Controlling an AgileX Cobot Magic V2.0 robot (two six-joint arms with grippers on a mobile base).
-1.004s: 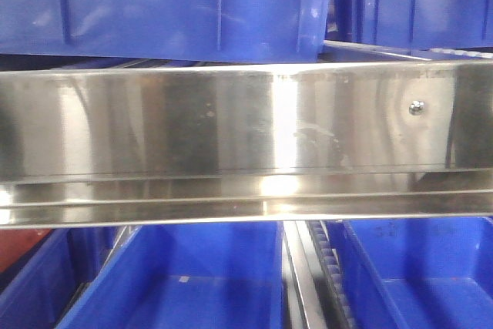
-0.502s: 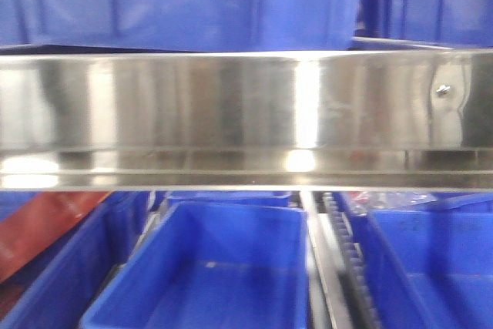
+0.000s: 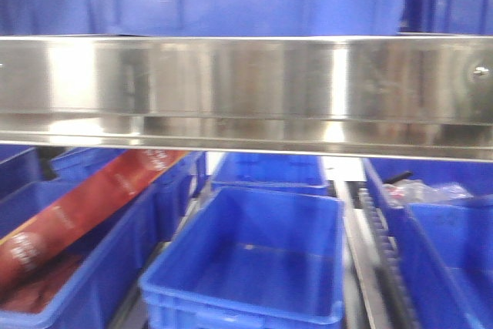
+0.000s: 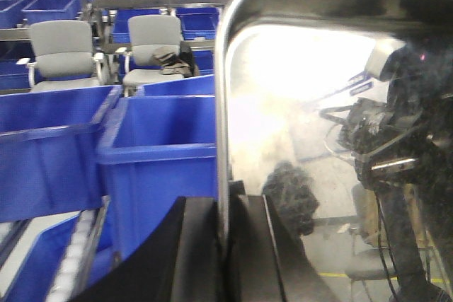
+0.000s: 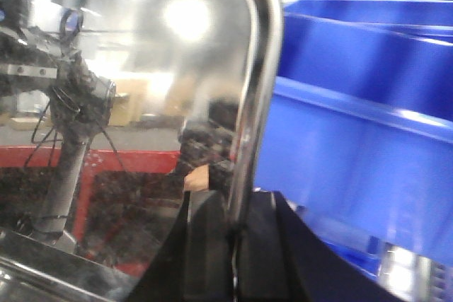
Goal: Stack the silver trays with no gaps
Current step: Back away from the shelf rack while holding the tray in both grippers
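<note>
1. The left gripper [image 4: 225, 210] is clamping the out-turned rim of a silver tray [image 4: 311, 104]. Its two dark fingers [image 4: 190, 245] are pressing shut on that rim, one on the outer side and one on the mirror side.
2. In the left wrist view the tray is standing on edge. It is rising straight up from between the fingers to a rounded corner near the top, and its shiny face is spreading to the right of the bite and reflecting an arm and cables.
3. Just left of the tray's rim, blue bins [image 4: 159, 153] are sitting along a roller track [image 4: 71, 266], with two grey chairs [image 4: 64, 51] behind them.
4. The right gripper [image 5: 233, 213] is likewise gripping a silver tray's rim. One finger [image 5: 205, 245] is lying against the mirror face and the other against the outer side, and both are closed on the metal.
5. Here the tray's face is spreading up and to the left of the fingers, and its rim is curving over at the top. A blue bin wall [image 5: 354, 111] is standing close on the right.
6. Whether both grippers are holding one and the same tray cannot be told.
7. In the front view a steel shelf rail [image 3: 246, 82] with a screw [image 3: 481, 72] is spanning the frame. An open bin [image 3: 246, 260] is sitting below it, and a red strip [image 3: 92, 202] is leaning in the bin at the left.
</note>
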